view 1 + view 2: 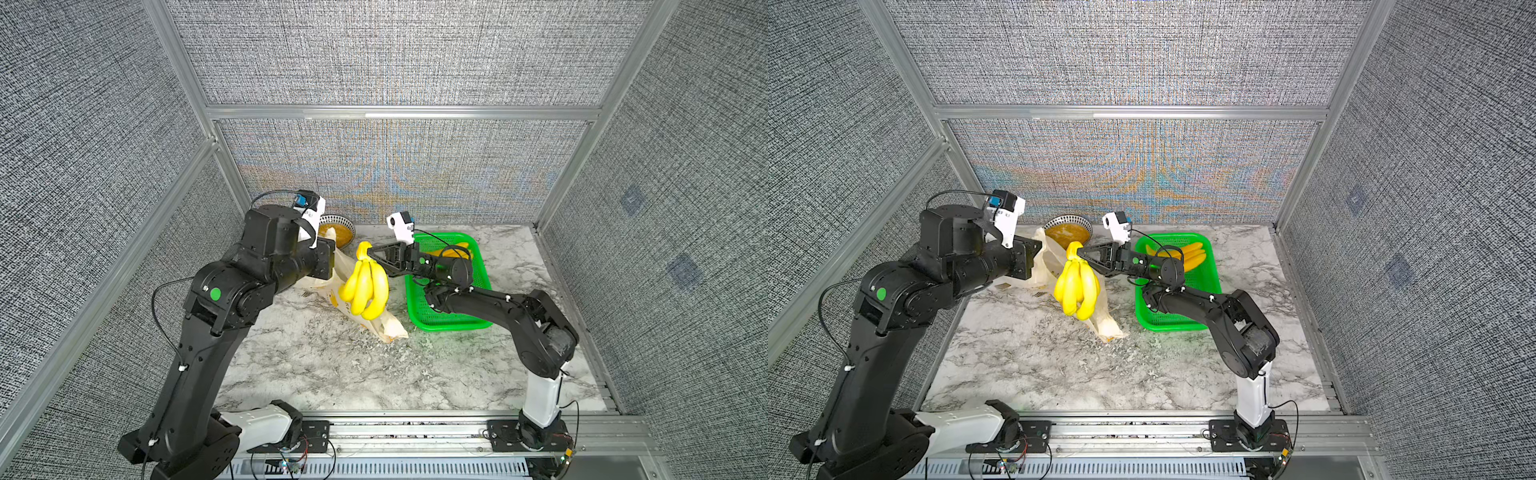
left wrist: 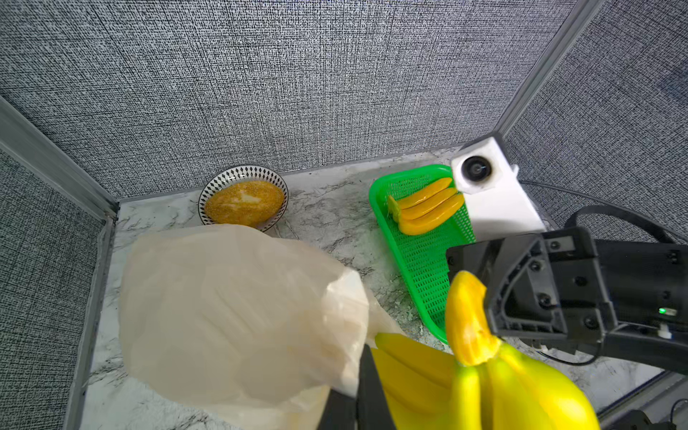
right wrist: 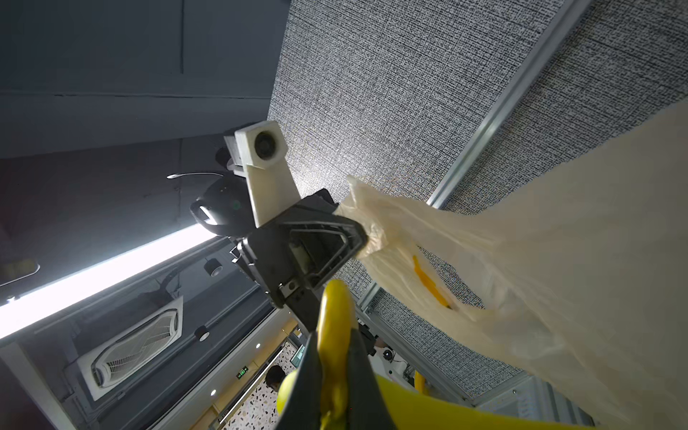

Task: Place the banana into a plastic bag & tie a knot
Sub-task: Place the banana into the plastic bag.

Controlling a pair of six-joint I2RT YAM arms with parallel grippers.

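Observation:
A yellow banana (image 1: 363,286) bunch hangs by its stem from my right gripper (image 1: 370,251), which is shut on that stem (image 3: 335,327). The bunch dangles just above the plastic bag (image 1: 386,324), a thin cream bag that slants from the table up to my left gripper (image 3: 357,234). That gripper is shut on a bunched edge of the bag near its mouth (image 2: 231,309). In the left wrist view the banana (image 2: 484,379) hangs right beside the left gripper (image 2: 361,376). Both top views show the bunch (image 1: 1077,286) in front of the bag (image 1: 1104,324). The knot is out of view.
A green mesh basket (image 1: 449,326) stands right of the bag, under my right arm, holding another banana bunch (image 2: 428,208). A patterned bowl (image 1: 340,228) of yellow grains sits at the back wall behind the bag. Grey panels wall in the marble table (image 1: 332,365).

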